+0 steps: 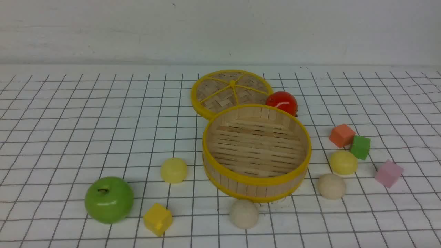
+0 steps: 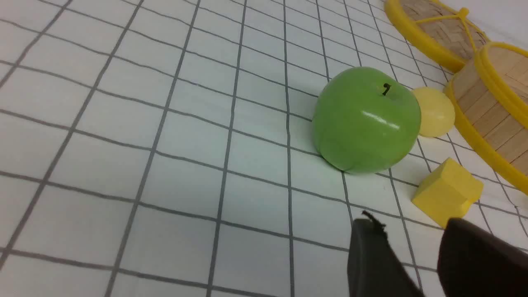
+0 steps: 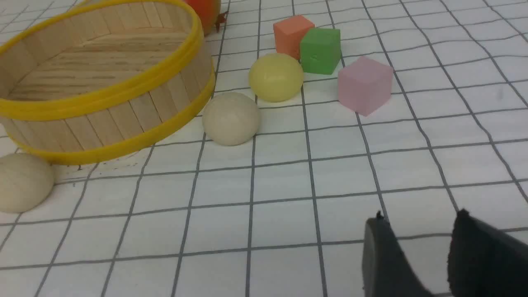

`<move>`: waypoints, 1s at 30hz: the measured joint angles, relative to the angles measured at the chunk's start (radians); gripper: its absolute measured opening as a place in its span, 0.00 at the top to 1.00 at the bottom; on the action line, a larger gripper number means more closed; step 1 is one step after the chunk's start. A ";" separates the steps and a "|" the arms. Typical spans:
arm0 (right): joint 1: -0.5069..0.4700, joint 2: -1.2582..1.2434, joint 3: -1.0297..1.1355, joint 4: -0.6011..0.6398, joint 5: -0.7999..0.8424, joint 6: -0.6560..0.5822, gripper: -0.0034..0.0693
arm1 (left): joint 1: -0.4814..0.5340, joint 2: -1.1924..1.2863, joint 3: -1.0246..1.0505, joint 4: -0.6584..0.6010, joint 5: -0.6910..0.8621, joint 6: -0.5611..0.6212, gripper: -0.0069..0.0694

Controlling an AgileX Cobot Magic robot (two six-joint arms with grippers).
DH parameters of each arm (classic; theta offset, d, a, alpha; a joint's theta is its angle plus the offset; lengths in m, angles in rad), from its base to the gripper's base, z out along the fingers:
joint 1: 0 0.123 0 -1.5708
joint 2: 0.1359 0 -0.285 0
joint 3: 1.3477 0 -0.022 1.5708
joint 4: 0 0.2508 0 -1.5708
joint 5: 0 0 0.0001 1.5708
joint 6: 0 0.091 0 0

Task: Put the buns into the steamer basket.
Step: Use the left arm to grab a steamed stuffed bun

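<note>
The bamboo steamer basket (image 1: 256, 187) stands mid-table with nothing inside it. All the buns lie on the cloth around it: a pale yellow bun (image 1: 174, 170) to its left, a cream bun (image 1: 244, 214) in front, another cream bun (image 1: 331, 186) and a pale yellow bun (image 1: 343, 162) to its right. Neither arm shows in the front view. My left gripper (image 2: 412, 225) hovers open and empty near the yellow cube, short of the green apple. My right gripper (image 3: 418, 218) is open and empty too, well short of the cream bun (image 3: 231, 119) and yellow bun (image 3: 276, 77).
A green apple (image 1: 109, 199) and yellow cube (image 1: 157, 219) sit front left. The woven lid (image 1: 231, 91) and red tomato (image 1: 281, 102) lie behind the basket. Orange (image 1: 341, 135), green (image 1: 360, 147) and pink (image 1: 388, 173) cubes crowd the right-hand buns.
</note>
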 joint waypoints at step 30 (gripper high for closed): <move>0.000 0.000 0.000 0.000 0.000 0.000 0.62 | 0.000 0.000 0.000 -0.422 -0.262 -0.225 0.61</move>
